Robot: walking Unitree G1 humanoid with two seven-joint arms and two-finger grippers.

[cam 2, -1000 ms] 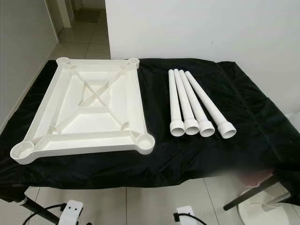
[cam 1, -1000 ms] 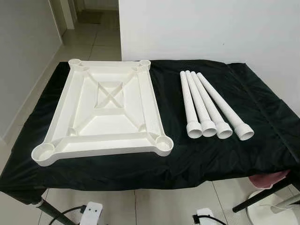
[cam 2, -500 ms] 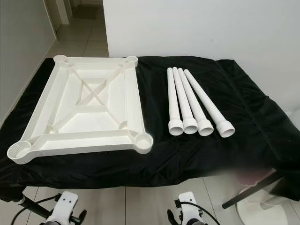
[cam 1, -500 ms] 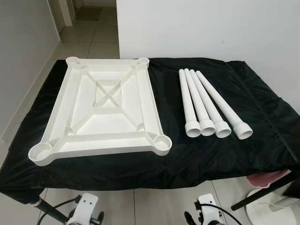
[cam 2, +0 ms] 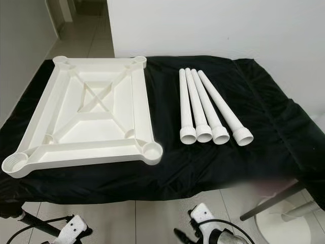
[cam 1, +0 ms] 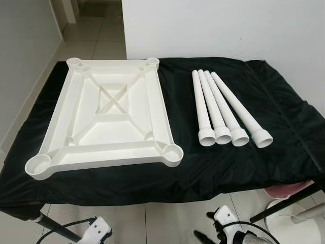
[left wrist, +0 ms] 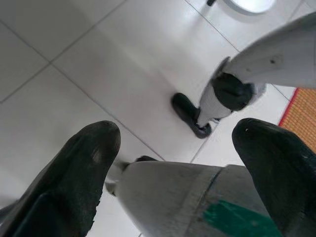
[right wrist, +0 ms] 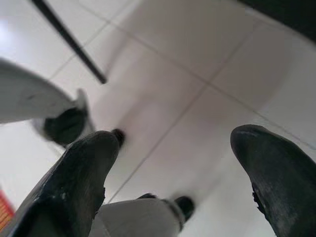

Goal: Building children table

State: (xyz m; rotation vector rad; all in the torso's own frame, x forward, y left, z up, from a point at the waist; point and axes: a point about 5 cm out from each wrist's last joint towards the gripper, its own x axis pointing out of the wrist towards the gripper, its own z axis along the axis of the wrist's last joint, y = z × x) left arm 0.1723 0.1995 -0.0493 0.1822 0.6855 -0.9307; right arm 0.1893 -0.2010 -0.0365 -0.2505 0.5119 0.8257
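A white plastic tabletop (cam 1: 109, 119) lies upside down on the left half of a black-draped table (cam 1: 284, 127), with a round socket at each corner. To its right several white tube legs (cam 1: 218, 109) lie side by side, flared ends toward me. Both arms hang low in front of the table's near edge, the left arm (cam 1: 96, 231) and the right arm (cam 1: 228, 231). In the wrist views my left gripper (left wrist: 176, 131) and right gripper (right wrist: 175, 137) are open over the tiled floor, holding nothing.
A white wall (cam 1: 228, 25) rises behind the table, and a tiled corridor (cam 1: 96, 30) runs off at the far left. A black table leg (cam 1: 284, 203), a white round stand base (cam 1: 294, 229) and something pink (cam 1: 284, 192) are under the right end.
The camera has shifted a little, so the table sits higher in the picture. Both arms have swung at the bottom edge, and more of the right one shows. The tabletop and legs lie as before.
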